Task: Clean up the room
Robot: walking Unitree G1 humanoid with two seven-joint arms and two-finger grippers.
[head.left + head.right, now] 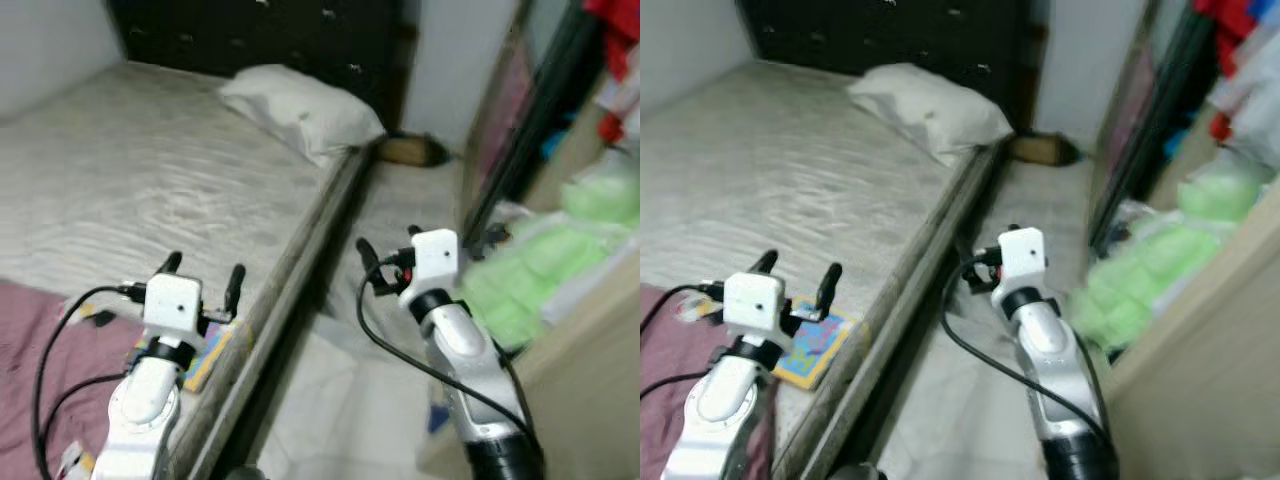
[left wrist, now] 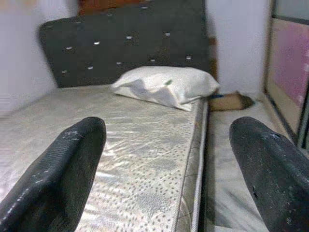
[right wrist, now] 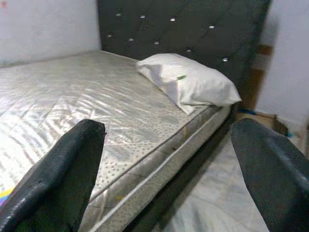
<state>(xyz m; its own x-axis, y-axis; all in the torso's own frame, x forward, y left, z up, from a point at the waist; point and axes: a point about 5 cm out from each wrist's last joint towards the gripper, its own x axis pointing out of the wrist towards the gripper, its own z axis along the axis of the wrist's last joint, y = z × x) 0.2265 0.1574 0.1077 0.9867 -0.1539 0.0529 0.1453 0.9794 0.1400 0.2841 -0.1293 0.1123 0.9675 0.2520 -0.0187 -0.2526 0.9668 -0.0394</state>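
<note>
Bed: we look down on a bare mattress [image 1: 150,170] with a silvery patterned cover, filling the left of the head views, its dark frame edge running diagonally beside the floor.
Headboard: we see a dark tufted headboard [image 2: 130,46] standing against the wall at the far end.
Pillow: a white pillow [image 1: 300,108] lies at the head of the mattress, near the edge closest to the floor aisle.
Blanket: a mauve blanket [image 1: 45,350] covers the near left corner of the mattress.
Book: a colourful flat book [image 1: 818,345] lies on the mattress just beside the blanket, close to the bed's edge.
Left gripper: our left gripper [image 1: 205,275] hovers above the mattress near the book; its two black fingers [image 2: 58,179] are spread wide with nothing between them.
Right gripper: our right gripper [image 1: 390,250] hangs over the floor aisle beside the bed; its fingers [image 3: 58,174] are also spread wide and hold nothing.
Floor: a pale floor [image 1: 960,400] runs between bed and wardrobe, with a brown object [image 1: 412,150] lying at its far end; we cannot tell what it is.
Wardrobe: on the right, an open wardrobe [image 1: 590,330] holds light green cloth [image 1: 540,260] and red clothes [image 1: 615,30] above.
</note>
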